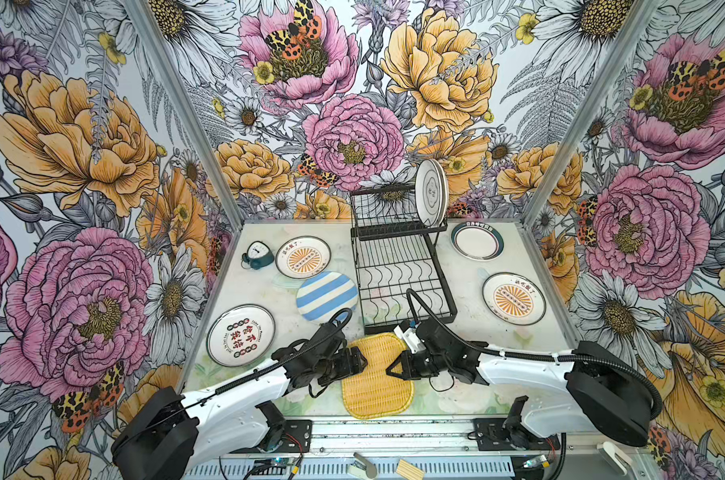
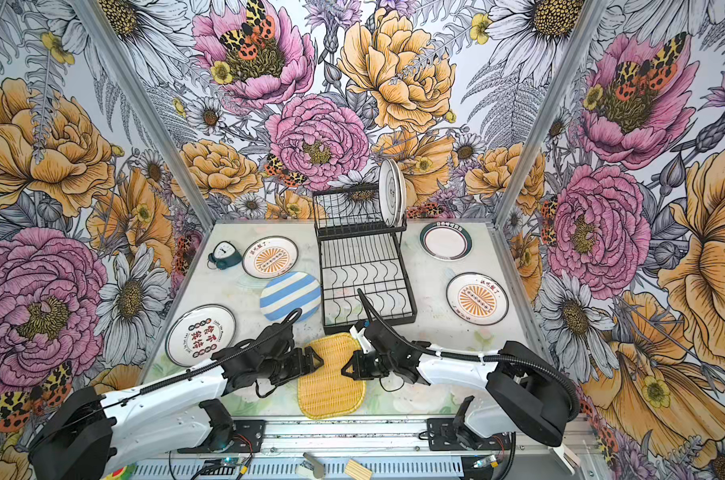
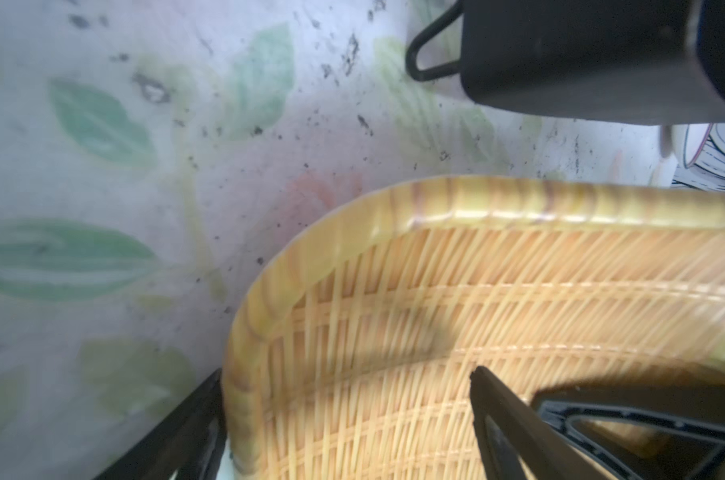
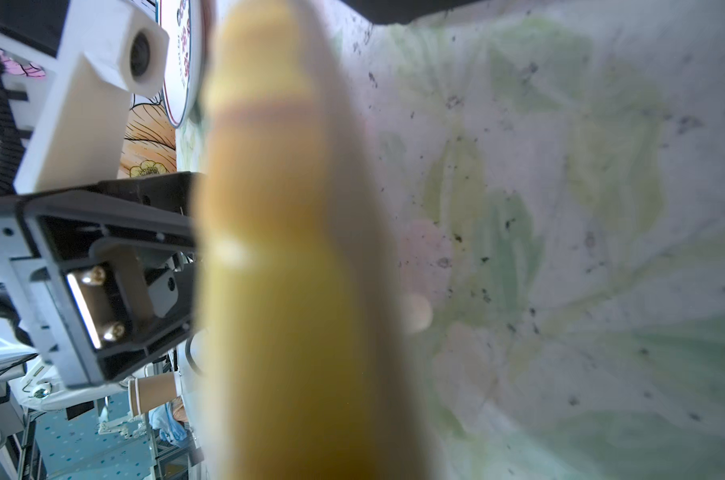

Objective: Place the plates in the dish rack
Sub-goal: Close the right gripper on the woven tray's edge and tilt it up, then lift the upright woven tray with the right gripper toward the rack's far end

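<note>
**Yellow plate between 2 claws**

In both top views the yellow plate (image 1: 375, 386) is sitting near the table's (image 1: 456, 399) front edge, just in front of the rack (image 1: 398, 266). White plates (image 1: 431, 195) are standing upright on the rack's upper shelf. The right claw (image 1: 394, 368) is pinching the yellow plate's right rim, closed on it. Only the left wrist view is showing the left claw (image 3: 346, 372) gaping wide, with 1 finger (image 3: 186, 424) outside the rim and 1 over the woven-look face. The right wrist view is giving just a blurred yellow rim, edge-on.
</note>
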`<state>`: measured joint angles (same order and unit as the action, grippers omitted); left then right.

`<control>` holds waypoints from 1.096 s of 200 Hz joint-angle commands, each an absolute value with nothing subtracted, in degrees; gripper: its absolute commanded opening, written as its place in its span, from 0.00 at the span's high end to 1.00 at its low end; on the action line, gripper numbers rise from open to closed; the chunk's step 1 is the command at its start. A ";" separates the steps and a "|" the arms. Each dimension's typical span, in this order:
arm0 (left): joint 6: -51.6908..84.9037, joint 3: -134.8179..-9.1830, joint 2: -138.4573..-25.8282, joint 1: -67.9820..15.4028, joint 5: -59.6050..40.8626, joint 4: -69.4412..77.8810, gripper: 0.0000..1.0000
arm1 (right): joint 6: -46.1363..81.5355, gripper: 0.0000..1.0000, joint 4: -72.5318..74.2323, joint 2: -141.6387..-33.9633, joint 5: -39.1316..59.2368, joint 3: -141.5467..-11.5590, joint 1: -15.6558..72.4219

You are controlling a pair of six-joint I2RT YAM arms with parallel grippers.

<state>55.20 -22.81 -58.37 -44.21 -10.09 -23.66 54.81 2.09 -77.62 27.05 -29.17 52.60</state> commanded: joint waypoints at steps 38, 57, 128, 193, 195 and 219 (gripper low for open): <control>50.86 -25.50 -51.24 -36.65 -11.64 -35.69 0.01 | 53.35 1.00 -14.81 -64.10 18.03 -32.59 52.68; 48.62 -27.36 -51.83 -34.12 -12.19 -36.73 0.01 | 52.71 1.00 -22.43 -58.34 13.91 -35.84 52.53; 43.53 -33.16 -56.59 -28.35 -13.26 -36.33 0.01 | 47.43 1.00 -45.92 -51.35 -7.74 -57.57 51.54; 43.38 -34.98 -61.28 -27.93 -15.00 -31.80 0.01 | 35.17 1.00 -46.49 -62.79 -25.18 -80.00 49.60; 43.45 -34.98 -61.33 -27.92 -15.02 -31.70 0.01 | 34.63 1.00 -46.49 -63.22 -25.56 -80.51 49.53; 43.33 -35.42 -62.65 -27.87 -15.29 -30.51 0.01 | 30.05 1.00 -45.20 -66.71 -27.87 -86.14 46.60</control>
